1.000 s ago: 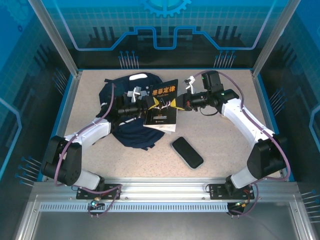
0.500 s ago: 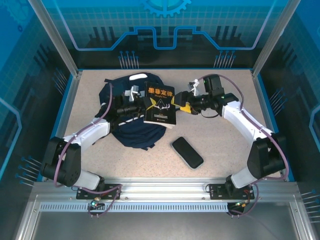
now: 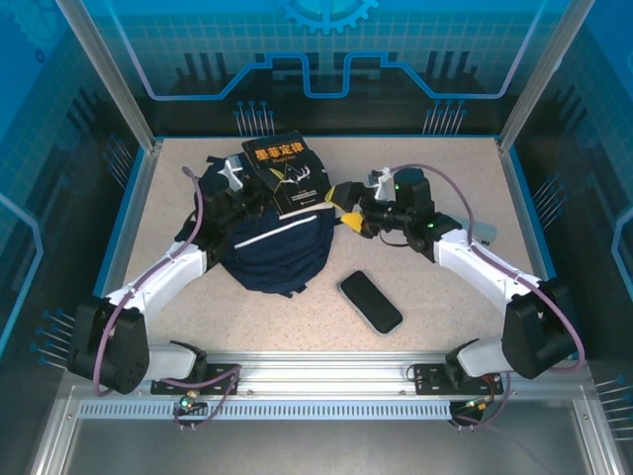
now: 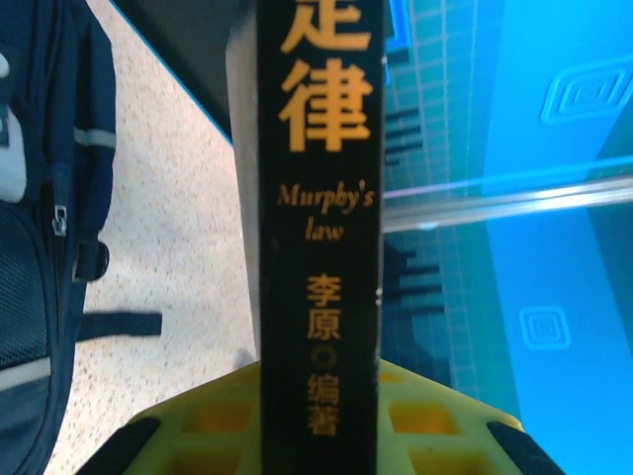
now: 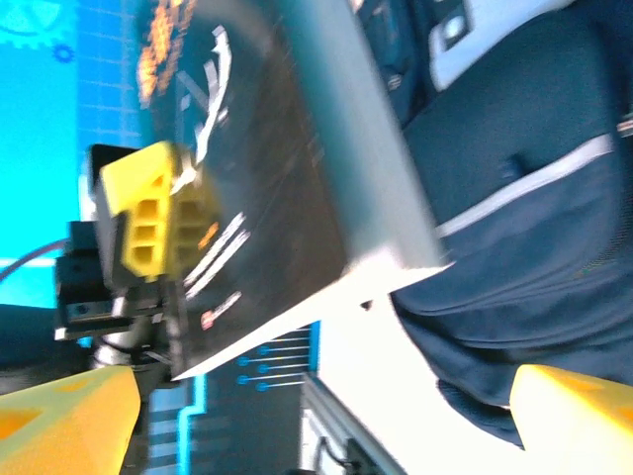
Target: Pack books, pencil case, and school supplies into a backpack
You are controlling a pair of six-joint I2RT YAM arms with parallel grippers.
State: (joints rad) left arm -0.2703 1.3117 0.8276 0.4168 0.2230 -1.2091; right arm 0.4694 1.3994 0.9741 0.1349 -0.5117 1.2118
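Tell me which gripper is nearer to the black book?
Left. The left gripper is shut on the black book at its left edge; the right gripper stands open close beside its right corner, holding nothing.

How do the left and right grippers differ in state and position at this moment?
The left gripper is shut on the black book, holding it tilted above the backpack; the right gripper is open and holds nothing. The left gripper sits over the backpack, while the right gripper is beside it, above the table, pointing toward the book. Both have yellow fingers.
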